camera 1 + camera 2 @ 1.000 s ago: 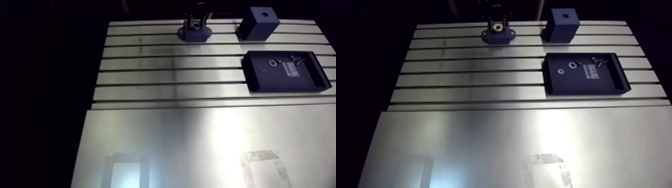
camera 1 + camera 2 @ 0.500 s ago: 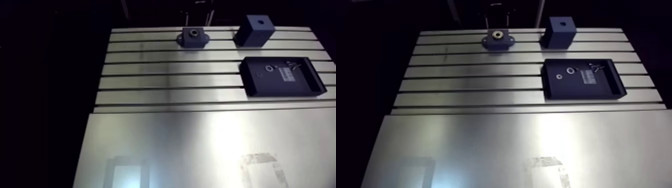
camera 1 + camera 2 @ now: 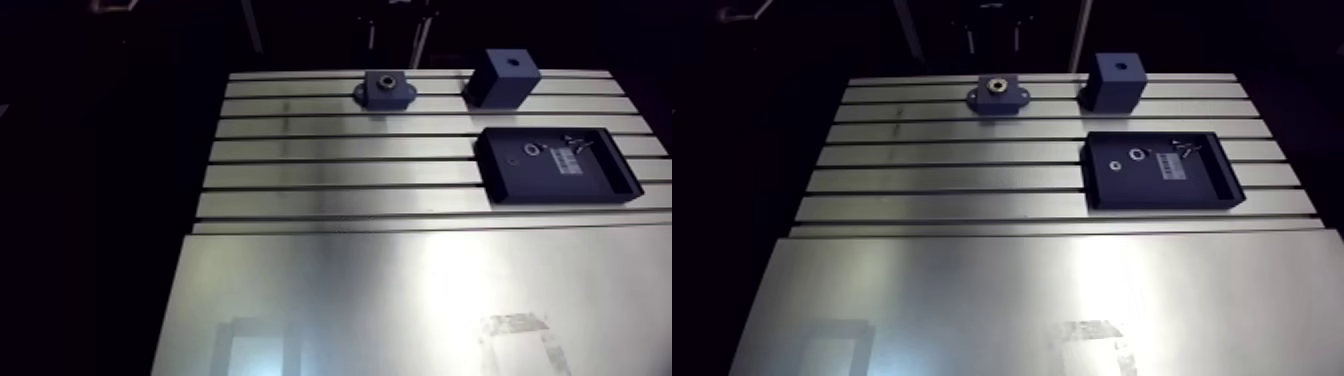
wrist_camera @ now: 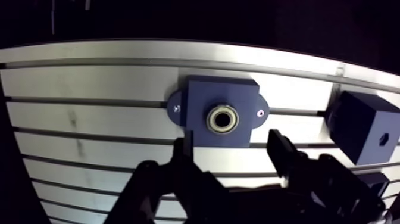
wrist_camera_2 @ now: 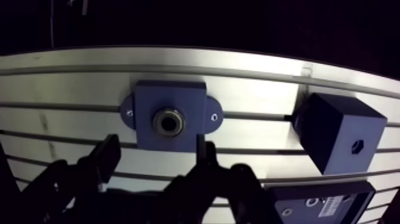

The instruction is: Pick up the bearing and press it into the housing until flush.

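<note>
The blue flanged housing (image 4: pixel 202 95) stands on the far part of the slotted table, also seen in the arm view as the housing (image 3: pixel 998 94). A metal ring, the bearing (image 4: pixel 222 119), sits in its centre bore. My gripper (image 4: pixel 231 143) hangs above the housing's near edge, open, with nothing between its dark fingers (image 4: pixel 186 149). In the arm view the gripper (image 3: pixel 992 38) shows only dimly, above and behind the housing.
To the right of the housing stands a blue cube (image 3: pixel 1113 80) with a hole in its top. Nearer lies a black tray (image 3: pixel 1162 203) holding small rings (image 3: pixel 1137 154) and a label. A smooth metal plate (image 3: pixel 400 300) covers the table's near half.
Earlier the gripper stood down at the housing, its fingers around the bearing. It has since let go and risen, leaving the bearing in the bore. The camera has shifted with the arm.
</note>
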